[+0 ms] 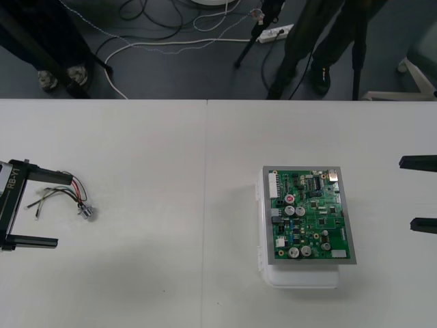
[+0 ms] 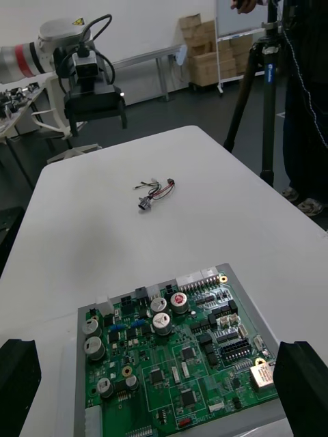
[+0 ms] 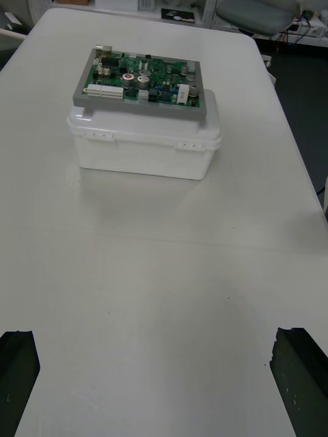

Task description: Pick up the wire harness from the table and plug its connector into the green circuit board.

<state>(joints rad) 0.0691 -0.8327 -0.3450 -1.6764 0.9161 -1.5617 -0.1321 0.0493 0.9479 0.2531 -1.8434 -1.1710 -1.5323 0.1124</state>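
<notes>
First, nearest, at the right edge of the desk point(image 1: 171, 287): right pincer point(image 1: 420, 193), fingers point(image 2: 302, 382) wide apart, nothing between them, standing clear of the board point(image 1: 308, 213). Just beyond, right of the desk's middle: that green board, flat on a white base point(image 3: 143, 147), with round capacitors and white connectors on its top face.

Farther on, well apart from the board and toward the left edge: harness point(image 1: 68, 192), loose on the bare desk. Thin red, black and pale wires bunched together, with a round metal socket point(image 1: 87, 212) at the end nearer the board. Plug too small to pick out.

Last along that line, at the left edge: left pincer point(image 1: 63, 209), fingers point(image 3: 297, 372) likewise spread wide, gripping nothing. Seen from above, harness within the gap between those 2 fingers, wires close by the far finger, socket just past the fingertips. No contact between wires and finger.

Beyond the desk's far edge: dark floor point(image 1: 205, 68) strewn with loose cables.
</notes>
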